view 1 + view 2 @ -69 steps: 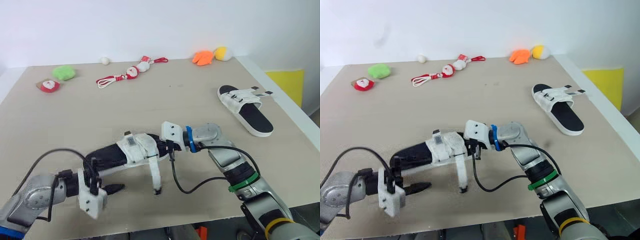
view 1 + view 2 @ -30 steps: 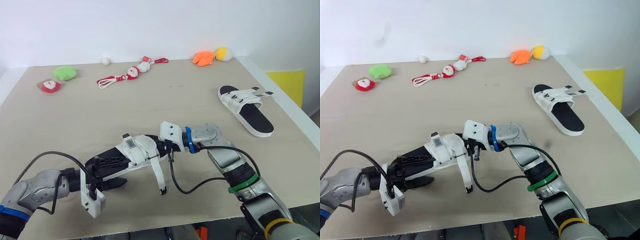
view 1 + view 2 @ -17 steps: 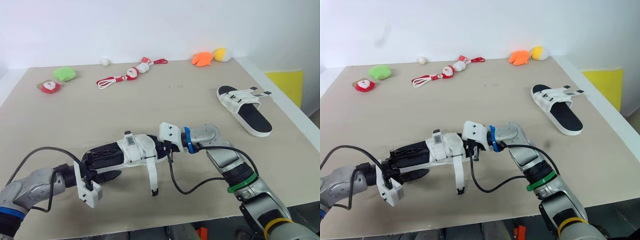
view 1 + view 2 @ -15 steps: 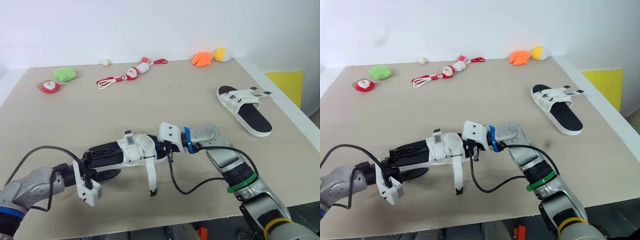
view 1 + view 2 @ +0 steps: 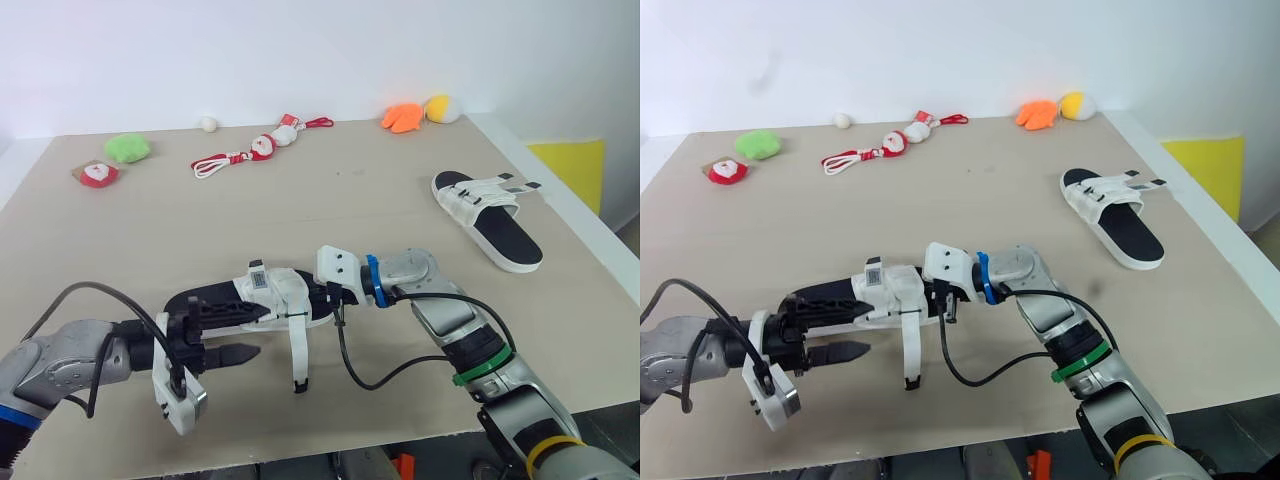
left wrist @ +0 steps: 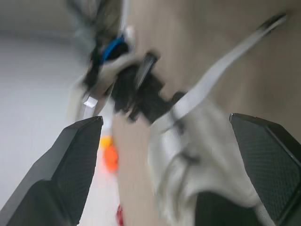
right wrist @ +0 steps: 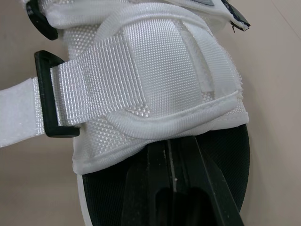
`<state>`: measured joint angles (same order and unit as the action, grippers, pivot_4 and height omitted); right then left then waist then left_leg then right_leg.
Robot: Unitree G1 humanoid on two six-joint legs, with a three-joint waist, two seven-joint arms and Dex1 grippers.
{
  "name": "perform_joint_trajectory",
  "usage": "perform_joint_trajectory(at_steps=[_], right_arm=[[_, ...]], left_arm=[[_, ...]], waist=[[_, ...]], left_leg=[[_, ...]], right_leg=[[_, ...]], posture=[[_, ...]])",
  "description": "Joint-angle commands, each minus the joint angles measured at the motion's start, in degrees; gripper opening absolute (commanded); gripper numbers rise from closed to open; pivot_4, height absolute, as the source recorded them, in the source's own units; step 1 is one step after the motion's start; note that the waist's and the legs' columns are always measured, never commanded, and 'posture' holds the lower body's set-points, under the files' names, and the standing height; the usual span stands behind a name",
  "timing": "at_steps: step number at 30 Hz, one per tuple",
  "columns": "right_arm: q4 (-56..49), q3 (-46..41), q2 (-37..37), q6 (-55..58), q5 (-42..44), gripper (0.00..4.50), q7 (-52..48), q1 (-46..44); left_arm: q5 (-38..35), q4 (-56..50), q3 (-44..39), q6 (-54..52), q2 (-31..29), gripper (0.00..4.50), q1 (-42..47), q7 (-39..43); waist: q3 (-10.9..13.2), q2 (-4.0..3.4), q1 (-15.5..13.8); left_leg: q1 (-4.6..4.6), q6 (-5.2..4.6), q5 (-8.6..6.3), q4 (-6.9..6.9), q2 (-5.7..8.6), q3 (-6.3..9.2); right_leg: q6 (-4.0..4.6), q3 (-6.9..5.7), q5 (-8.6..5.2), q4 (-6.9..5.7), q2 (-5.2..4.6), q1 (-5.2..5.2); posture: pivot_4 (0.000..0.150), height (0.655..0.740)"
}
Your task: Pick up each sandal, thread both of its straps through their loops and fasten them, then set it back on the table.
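Left eye view: the loose strap (image 5: 298, 352) hangs just ahead of the spread left gripper (image 5: 252, 332), while the right gripper (image 7: 173, 165) clamps the sandal (image 5: 272, 293).

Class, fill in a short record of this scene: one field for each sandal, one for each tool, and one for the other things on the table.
Near sandal: held at its toe end by the right tool, one strap hanging loose
Far sandal: flat on the table, strap ends sticking out
Left tool: open, at the near sandal's heel
Right tool: shut on the near sandal
Other things: green soft toy and orange toy at the far edge
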<state>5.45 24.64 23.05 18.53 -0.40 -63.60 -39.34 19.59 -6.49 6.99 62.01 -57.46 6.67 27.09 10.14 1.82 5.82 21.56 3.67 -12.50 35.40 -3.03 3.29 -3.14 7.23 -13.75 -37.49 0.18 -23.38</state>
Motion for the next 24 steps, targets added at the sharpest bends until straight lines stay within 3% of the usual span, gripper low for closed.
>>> perform_joint_trajectory(at_steps=[1,24], right_arm=[[1.24,2.73,-0.16,1.36,-1.75,0.00,-0.03,1.19],[-2.96,1.66,0.96,5.96,-1.27,0.00,2.63,2.91]], left_arm=[[-1.14,-1.86,0.96,-0.28,0.94,4.46,0.71,0.77],[4.68,4.61,16.04,-1.51,12.77,4.46,10.94,7.13]], waist=[[0.00,0.00,0.00],[-0.02,0.02,-0.11]], left_leg=[[0.00,0.00,0.00,0.01,0.00,0.00],[-0.03,-0.01,0.00,0.05,-0.09,0.02]], right_leg=[[0.00,0.00,0.00,0.00,0.00,0.00],[-0.01,0.20,0.04,-0.07,0.25,0.03]], posture=[[0.150,0.7400],[0.150,0.7400]])
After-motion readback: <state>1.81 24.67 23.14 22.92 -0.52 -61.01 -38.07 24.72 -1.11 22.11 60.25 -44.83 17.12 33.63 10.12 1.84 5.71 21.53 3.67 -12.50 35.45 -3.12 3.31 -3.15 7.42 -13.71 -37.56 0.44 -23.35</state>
